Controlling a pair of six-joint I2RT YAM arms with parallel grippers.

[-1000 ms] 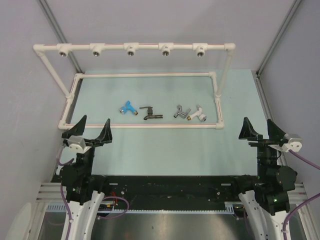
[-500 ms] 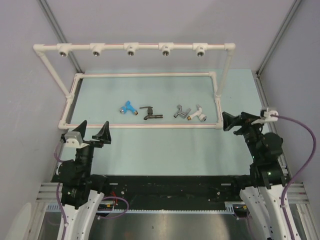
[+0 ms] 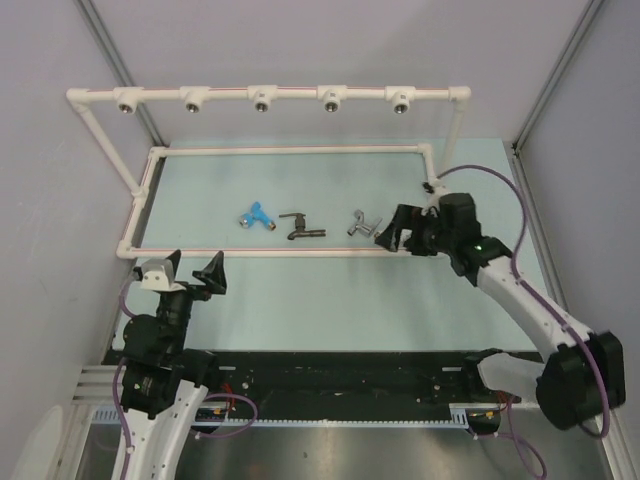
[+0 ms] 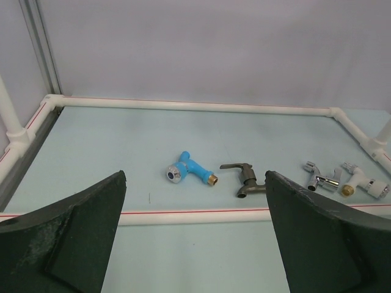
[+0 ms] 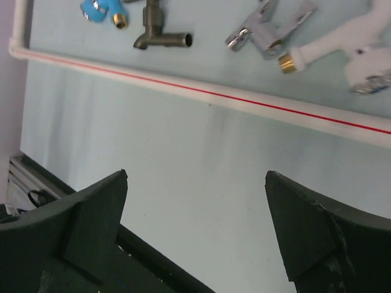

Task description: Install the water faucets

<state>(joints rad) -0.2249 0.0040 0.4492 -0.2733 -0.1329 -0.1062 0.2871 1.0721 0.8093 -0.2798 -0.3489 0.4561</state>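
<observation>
Four water faucets lie in a row inside the white pipe frame: blue (image 3: 256,215), dark brown-black (image 3: 300,227), silver-grey (image 3: 359,221), and a white one (image 5: 342,46) that the right gripper hides from the top camera. My right gripper (image 3: 393,233) hangs open and empty over the white faucet's spot; its wrist view (image 5: 197,177) has the faucets past the front pipe. My left gripper (image 3: 191,269) stands open and empty near the arm's base, short of the front pipe, facing the blue faucet (image 4: 190,171) and the dark one (image 4: 245,180).
A raised white pipe rail (image 3: 290,93) at the back carries several tee fittings with round metal sockets facing forward. The floor frame's front pipe (image 3: 270,252) runs between the arms and the faucets. Grey walls close in both sides.
The right arm has swung from the right edge inward and forward, and now covers the white faucet. The left gripper has moved lower. Both jaws stayed open.
</observation>
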